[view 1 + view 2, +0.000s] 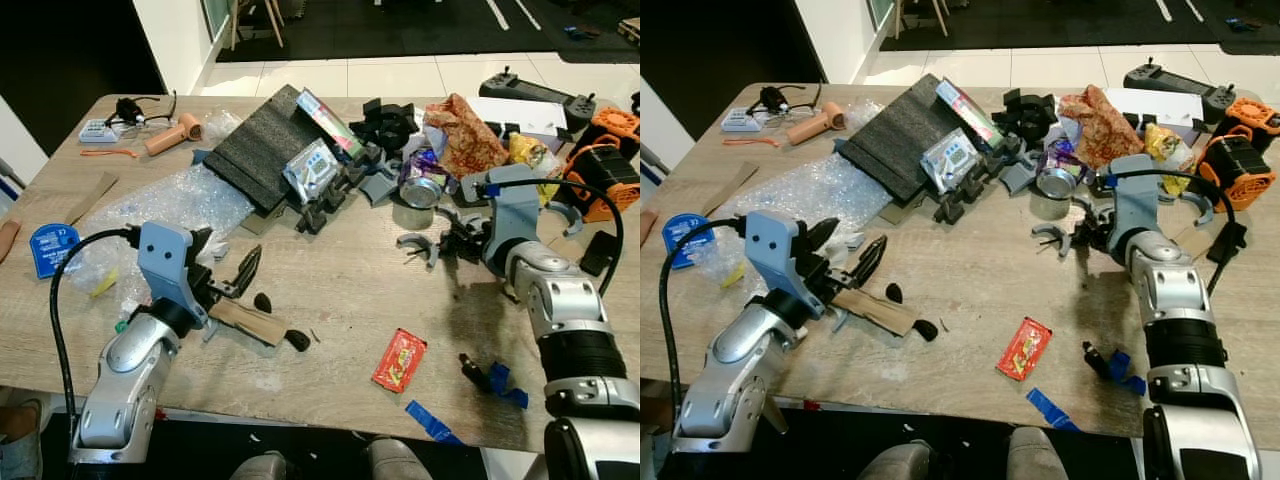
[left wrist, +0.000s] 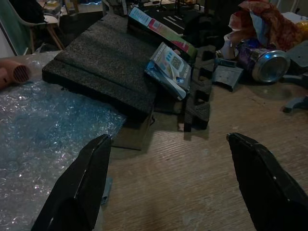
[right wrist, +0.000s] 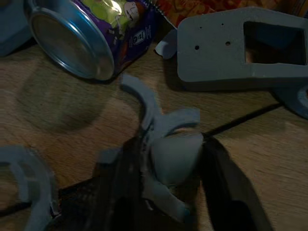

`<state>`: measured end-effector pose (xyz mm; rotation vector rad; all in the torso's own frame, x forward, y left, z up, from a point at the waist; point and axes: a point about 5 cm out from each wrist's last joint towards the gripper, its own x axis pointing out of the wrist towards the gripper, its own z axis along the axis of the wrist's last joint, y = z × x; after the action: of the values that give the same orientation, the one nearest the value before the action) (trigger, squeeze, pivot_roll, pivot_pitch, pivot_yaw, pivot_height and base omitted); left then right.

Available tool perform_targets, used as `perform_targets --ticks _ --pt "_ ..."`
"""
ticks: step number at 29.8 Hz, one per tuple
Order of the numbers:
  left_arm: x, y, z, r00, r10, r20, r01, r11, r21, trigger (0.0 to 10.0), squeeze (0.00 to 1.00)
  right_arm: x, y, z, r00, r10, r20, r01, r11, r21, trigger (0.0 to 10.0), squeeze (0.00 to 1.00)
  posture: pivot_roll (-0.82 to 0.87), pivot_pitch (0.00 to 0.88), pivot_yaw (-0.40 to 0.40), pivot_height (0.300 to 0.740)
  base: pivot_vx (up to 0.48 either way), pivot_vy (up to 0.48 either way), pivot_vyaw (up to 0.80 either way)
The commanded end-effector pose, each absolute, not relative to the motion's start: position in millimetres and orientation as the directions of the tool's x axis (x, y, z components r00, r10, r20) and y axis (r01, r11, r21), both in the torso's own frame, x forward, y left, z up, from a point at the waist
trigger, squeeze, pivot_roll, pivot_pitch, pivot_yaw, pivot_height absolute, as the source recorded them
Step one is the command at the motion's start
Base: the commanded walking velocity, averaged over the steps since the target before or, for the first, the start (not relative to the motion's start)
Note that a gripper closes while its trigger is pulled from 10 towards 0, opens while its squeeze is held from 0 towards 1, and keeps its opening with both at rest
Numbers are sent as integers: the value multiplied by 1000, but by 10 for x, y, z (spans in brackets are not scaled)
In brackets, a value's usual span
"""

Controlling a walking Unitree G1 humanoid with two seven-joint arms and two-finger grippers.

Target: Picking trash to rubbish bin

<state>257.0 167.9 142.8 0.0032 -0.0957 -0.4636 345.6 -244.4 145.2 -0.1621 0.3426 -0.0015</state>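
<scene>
No text is sharp enough to read.

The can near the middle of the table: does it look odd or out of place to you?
Yes. The can lies tipped on its side among grey parts and wrappers, its silver end toward the table's near edge. No spill shows around it. The right claw beside it is shut on a grey part; the left claw is open.

Light wooden table in a tiled room

The wooden table [image 1: 350, 290] stands on pale glossy floor tiles [image 1: 400, 75]; beyond the table's far edge lies a dark mat [image 1: 400, 25], with wooden chair legs [image 1: 255, 20] and a white wall [image 1: 170, 40] off its far left corner.
</scene>
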Motion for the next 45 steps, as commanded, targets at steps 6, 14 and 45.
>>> perform_targets --ticks 6,14,45 --pt "2578 1706 1398 889 -451 77 450 892 33 10000 0 3479 -2404 1493 959 -11 -282 -5 998 -58 0 0 -116 53 64 740 0 0 0" --pt "2631 1718 1378 902 -424 79 424 906 16 10000 0 3535 -2115 1945 988 152 36 -156 967 200 0 0 -123 28 54 740 0 0 0" --pt "2738 1660 1310 971 -231 68 240 952 -192 10000 0 3220 -1341 1445 867 455 202 -476 640 603 10000 0 -126 0 17 740 -131 0 0"
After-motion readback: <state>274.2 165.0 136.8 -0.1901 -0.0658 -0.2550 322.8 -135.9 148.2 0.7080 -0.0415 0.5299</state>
